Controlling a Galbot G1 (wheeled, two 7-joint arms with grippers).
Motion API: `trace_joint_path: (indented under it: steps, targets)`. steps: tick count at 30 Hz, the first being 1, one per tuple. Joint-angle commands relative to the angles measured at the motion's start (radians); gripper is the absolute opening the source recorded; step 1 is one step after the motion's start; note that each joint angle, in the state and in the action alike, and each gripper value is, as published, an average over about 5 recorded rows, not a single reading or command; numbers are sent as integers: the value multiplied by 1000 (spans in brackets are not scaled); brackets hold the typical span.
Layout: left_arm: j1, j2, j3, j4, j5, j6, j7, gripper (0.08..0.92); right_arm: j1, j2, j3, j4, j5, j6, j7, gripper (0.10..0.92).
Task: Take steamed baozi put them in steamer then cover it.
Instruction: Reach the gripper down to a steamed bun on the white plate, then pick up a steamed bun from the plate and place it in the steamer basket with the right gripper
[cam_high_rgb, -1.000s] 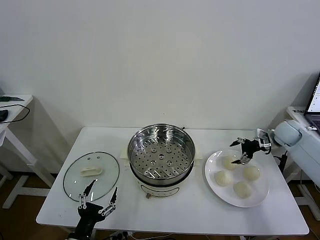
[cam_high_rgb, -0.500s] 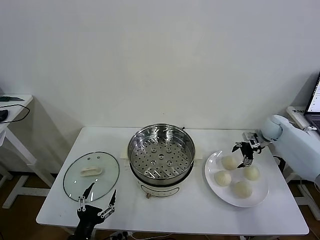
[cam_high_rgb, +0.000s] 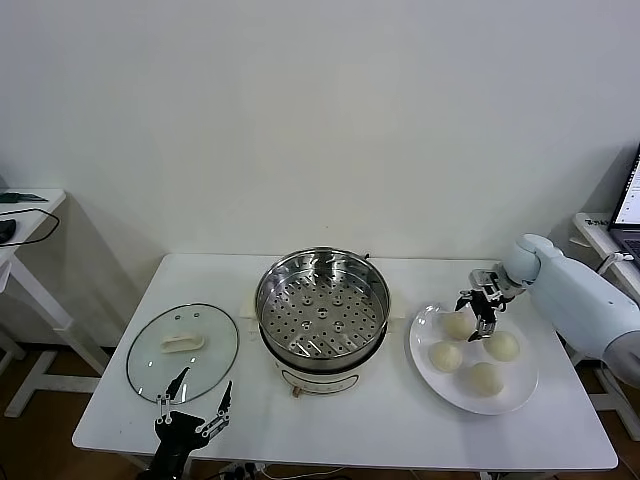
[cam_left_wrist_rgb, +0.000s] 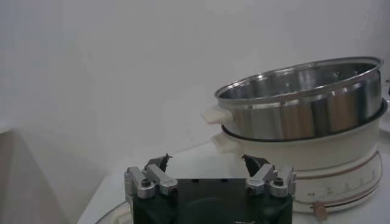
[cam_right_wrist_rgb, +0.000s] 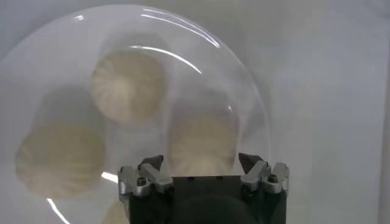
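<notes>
The white table (cam_high_rgb: 340, 420) fills the lower half of the head view, with the steamer (cam_high_rgb: 322, 305) at its centre, its perforated tray bare and no bun inside. The glass lid (cam_high_rgb: 183, 351) lies flat at lower left, well apart from the pot. On the right sits a white plate (cam_high_rgb: 430, 375) holding all four buns (cam_high_rgb: 445, 355). The right gripper (cam_high_rgb: 475, 310) hangs over the plate's far edge, straddling the farthest bun (cam_right_wrist_rgb: 201, 146), which lies between its fingers (cam_right_wrist_rgb: 253, 163); these stand apart, and whether they touch the dough cannot be told. In the right wrist view the gripper body hides the near side of that bun and most of a fourth one at the bottom edge. The left gripper (cam_high_rgb: 195, 408) waits at the bottom left beside the lid's near rim, fingers spread wide and empty; its arm is cut off by the frame. A laptop edge (cam_high_rgb: 630, 205) and a side table (cam_high_rgb: 25, 215) are clipped at the frame's sides.
</notes>
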Motion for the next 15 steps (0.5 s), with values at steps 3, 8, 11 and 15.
trace_joint_path:
  steps: [3, 8, 11, 15]
  targets:
    - [-5, -1, 2, -2, 0, 0, -4, 823, 25, -12, -46, 44, 14, 2, 6, 672]
    - [-10, 3, 8, -4, 0, 0, -8, 823, 104, -65, -122, 169, 53, 61, 8, 665]
    - [-10, 7, 9, -10, -1, 0, -9, 823, 211, -89, -172, 271, 45, 174, 0, 664]
    - [-9, 12, 11, -19, -2, -1, -11, 823, 374, -58, -245, 354, 26, 331, -16, 676]
